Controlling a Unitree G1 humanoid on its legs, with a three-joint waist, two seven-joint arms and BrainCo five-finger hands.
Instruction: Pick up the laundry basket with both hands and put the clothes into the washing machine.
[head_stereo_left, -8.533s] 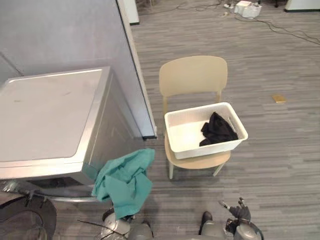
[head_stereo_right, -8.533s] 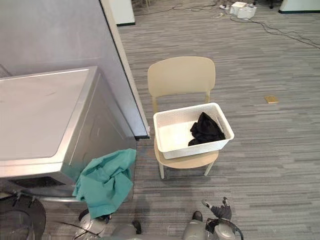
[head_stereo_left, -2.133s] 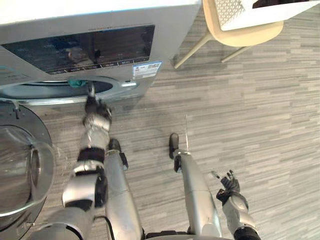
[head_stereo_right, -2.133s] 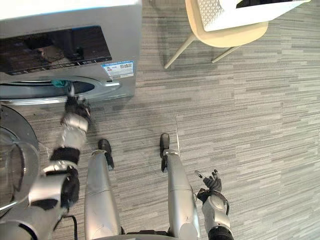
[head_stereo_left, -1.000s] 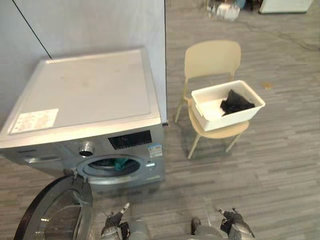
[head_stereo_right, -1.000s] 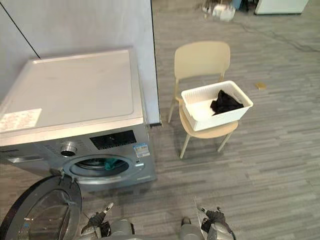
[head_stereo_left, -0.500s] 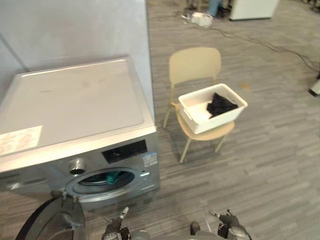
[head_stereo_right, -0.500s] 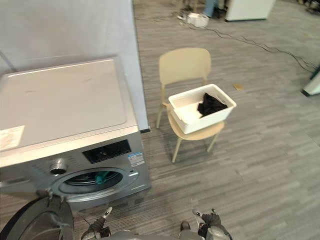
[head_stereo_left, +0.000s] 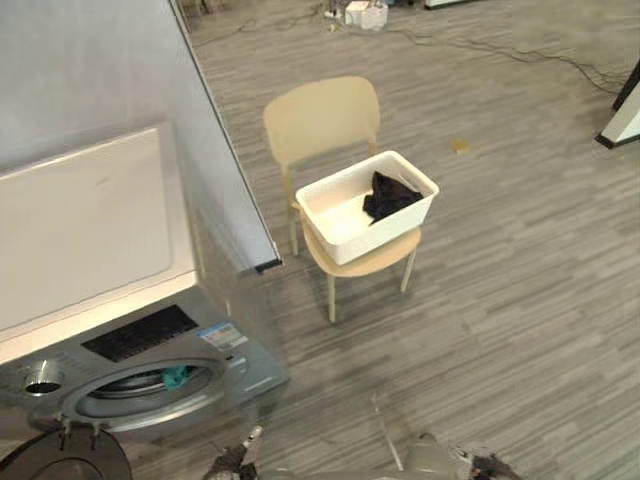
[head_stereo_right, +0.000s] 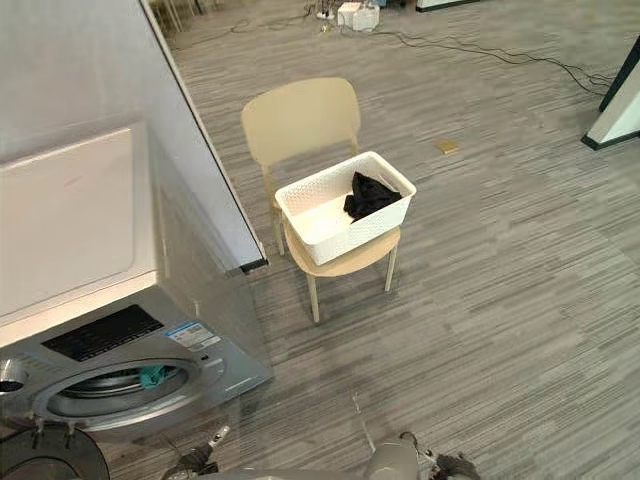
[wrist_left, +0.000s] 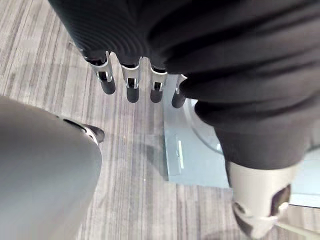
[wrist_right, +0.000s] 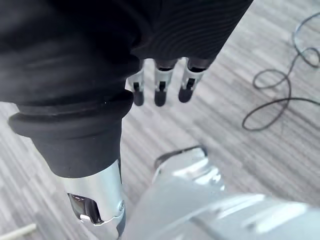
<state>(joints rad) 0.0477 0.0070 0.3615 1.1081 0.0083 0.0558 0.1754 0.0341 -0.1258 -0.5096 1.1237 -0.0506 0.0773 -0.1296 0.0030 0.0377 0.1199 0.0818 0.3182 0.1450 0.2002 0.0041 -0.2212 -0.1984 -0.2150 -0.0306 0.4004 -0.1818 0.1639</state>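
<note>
Both hands hang low and empty. My left hand (wrist_left: 131, 87) has its fingers straight and relaxed over the floor, and my right hand (wrist_right: 160, 90) is the same, loose with nothing in it.

The laundry basket (head_stereo_left: 367, 205) sits on the seat of a chair (head_stereo_left: 330, 130), well ahead of both hands and roughly between them. One black garment (head_stereo_left: 388, 195) is heaped toward its far right corner. The washing machine (head_stereo_left: 90, 250) stands ahead of my left hand and much nearer to it than the basket is. Its door (head_stereo_left: 60, 465) is swung open just outboard of that hand. A teal garment (head_stereo_left: 175, 377) lies at the mouth of the drum.

My main worry is the lift. The basket is wider than the seat and overhangs it, so if one hand arrives before the other I expect it to skid or tip off the chair. The chair looks light, and a push could also shove it backward.

The load sits to one side, so an uneven grip may let the basket roll and spill the garment.

Turning toward the machine, my left hand or the basket could strike the open door. The teal garment near the drum's lip could also be dragged out.
</note>
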